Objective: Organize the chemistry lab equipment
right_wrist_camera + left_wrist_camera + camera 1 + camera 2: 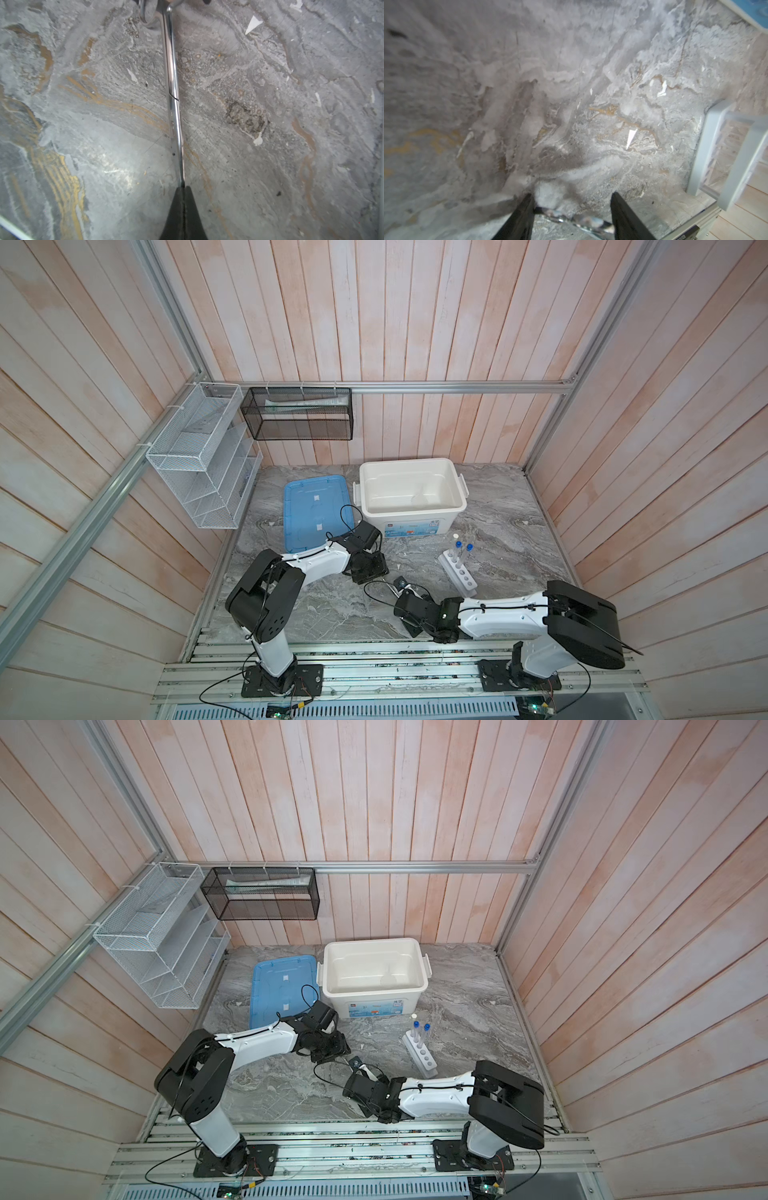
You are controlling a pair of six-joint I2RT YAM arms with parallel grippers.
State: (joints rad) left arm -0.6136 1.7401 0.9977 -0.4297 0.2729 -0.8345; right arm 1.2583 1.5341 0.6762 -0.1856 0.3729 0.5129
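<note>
Small steel scissors (173, 99) lie low over the marble table between my two grippers. My right gripper (182, 188) is shut on the blade tips, and the finger rings (148, 14) point away from it. My left gripper (572, 200) stands open, with the shiny scissors handle (571, 218) lying across the gap between its fingers. In both top views the two grippers meet at mid-table around the scissors (392, 588) (362, 1067). The white six-hole rack (459, 574) stands to the right and holds three clear tubes, two with blue caps (469, 547) and one with a white cap (456, 537).
An open white bin (411, 526) stands at the back, with a blue lid (311, 510) flat on the table to its left. A white wire-mesh rack (199, 456) and a black one (297, 414) hang on the walls. The rack's end (708, 149) is close to my right arm.
</note>
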